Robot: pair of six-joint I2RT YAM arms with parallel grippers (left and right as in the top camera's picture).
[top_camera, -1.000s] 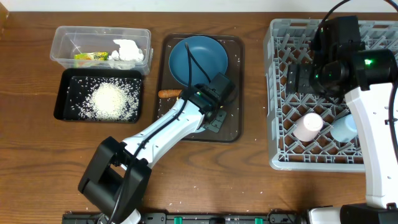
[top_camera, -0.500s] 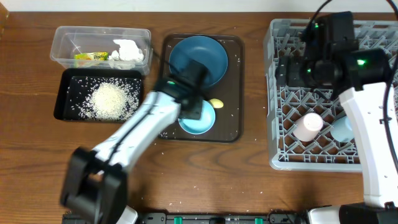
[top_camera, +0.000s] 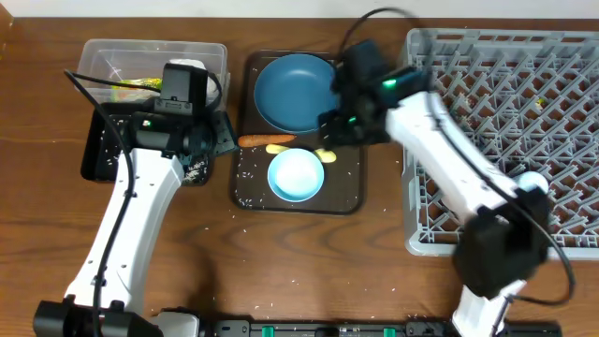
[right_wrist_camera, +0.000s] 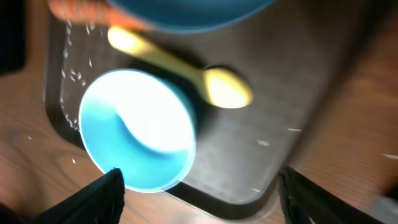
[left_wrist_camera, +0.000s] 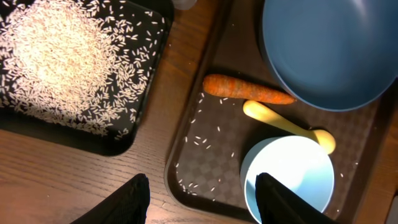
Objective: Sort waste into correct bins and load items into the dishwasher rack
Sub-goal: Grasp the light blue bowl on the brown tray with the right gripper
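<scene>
The orange carrot point(top_camera: 265, 140) point(left_wrist_camera: 245, 89) lies on the brown serving tray point(top_camera: 348, 192), next to the yellow spoon point(top_camera: 311, 150) point(left_wrist_camera: 287, 125) point(right_wrist_camera: 186, 71). The dark blue bowl point(top_camera: 298, 91) point(left_wrist_camera: 329, 50) sits at the tray's back. The smaller bowl point(top_camera: 296, 174) point(left_wrist_camera: 287, 177) point(right_wrist_camera: 137, 130), white inside, sits at its front. My left gripper point(top_camera: 211, 137) point(left_wrist_camera: 205, 199) is open and empty, over the tray's left edge. My right gripper point(top_camera: 339, 124) point(right_wrist_camera: 205, 199) is open and empty, above the small bowl and spoon. One cup partly shows in the rack.
The clear tub point(top_camera: 103, 58) holds the yellow wrapper point(top_camera: 133, 84). The black tray point(top_camera: 94, 150) point(left_wrist_camera: 118, 140) holds a heap of rice point(left_wrist_camera: 56, 56). Loose grains lie on the brown tray point(left_wrist_camera: 205, 140). The grey rack point(top_camera: 505, 103) stands at the right, under my right arm.
My left arm swung left off the brown tray, uncovering the small bowl and spoon. My right arm moved from the rack leftwards over the brown tray.
</scene>
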